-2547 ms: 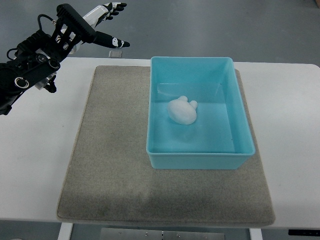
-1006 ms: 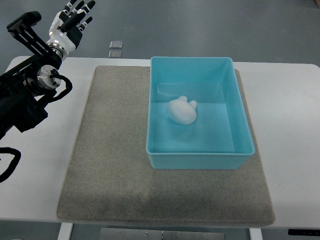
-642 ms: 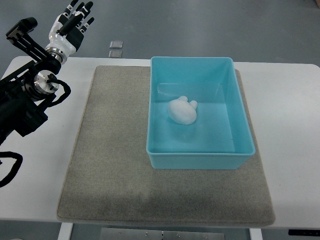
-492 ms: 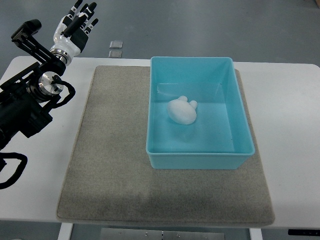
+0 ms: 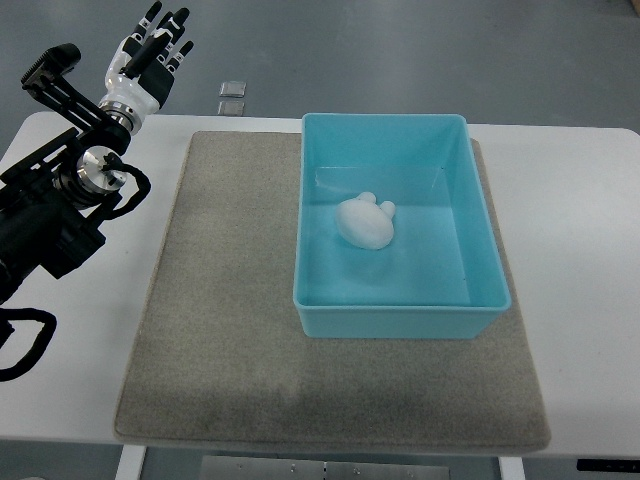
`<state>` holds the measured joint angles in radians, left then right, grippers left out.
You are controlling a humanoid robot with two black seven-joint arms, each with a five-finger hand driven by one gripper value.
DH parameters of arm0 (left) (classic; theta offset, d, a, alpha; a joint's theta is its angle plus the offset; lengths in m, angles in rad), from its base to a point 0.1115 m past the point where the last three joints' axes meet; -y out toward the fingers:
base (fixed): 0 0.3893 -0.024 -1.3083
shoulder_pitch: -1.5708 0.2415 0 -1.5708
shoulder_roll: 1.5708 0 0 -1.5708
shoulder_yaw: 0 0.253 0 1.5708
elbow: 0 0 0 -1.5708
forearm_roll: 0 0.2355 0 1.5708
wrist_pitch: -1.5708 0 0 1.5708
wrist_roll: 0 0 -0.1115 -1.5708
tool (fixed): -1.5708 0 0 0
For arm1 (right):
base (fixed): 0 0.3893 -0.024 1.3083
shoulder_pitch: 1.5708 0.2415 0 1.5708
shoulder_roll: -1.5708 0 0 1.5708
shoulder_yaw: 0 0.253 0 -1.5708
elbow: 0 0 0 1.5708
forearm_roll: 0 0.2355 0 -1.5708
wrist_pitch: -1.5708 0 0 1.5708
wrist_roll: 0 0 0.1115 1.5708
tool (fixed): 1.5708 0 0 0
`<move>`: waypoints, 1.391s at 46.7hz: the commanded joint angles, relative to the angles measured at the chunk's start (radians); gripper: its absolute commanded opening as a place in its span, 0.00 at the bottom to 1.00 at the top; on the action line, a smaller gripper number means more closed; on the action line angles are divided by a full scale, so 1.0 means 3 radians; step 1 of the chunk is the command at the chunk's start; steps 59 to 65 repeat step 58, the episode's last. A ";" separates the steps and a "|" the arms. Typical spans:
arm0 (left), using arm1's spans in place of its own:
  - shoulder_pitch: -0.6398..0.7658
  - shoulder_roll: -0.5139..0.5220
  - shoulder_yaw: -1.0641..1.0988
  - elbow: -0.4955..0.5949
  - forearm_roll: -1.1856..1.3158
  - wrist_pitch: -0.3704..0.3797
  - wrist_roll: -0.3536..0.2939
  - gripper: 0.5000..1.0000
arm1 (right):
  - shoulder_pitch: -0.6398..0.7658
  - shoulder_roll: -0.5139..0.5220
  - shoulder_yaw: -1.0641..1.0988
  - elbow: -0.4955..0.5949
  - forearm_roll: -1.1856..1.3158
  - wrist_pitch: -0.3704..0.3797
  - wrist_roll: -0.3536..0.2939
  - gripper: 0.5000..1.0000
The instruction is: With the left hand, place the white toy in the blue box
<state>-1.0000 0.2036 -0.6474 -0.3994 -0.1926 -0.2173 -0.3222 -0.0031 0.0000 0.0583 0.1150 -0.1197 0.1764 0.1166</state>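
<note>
With the white toy (image 5: 365, 222) resting inside the blue box (image 5: 480, 255), the empty, spread-fingered left hand (image 5: 150, 52) could only spoil things by swinging into the box.

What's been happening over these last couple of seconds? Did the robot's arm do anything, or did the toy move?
Only the left arm moved. Its left hand was stretched sideways over the table's far edge, fingers pointing toward the box; it has since swung back to the far left corner with fingers pointing away, open and holding nothing. The white toy stayed lying inside the blue box, which did not shift on the grey mat.
</note>
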 commanded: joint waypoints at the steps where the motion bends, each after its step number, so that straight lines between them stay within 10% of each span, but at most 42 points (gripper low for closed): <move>1: 0.0000 0.0001 0.0005 0.0002 0.0003 -0.0007 0.0000 0.98 | 0.0000 0.0000 0.0000 0.0000 0.0000 -0.0005 0.0000 0.87; 65: 0.0005 0.0001 0.0005 -0.0008 0.0003 -0.0022 0.0000 0.98 | -0.0010 0.0000 0.0000 0.0066 -0.0020 0.0046 0.0000 0.87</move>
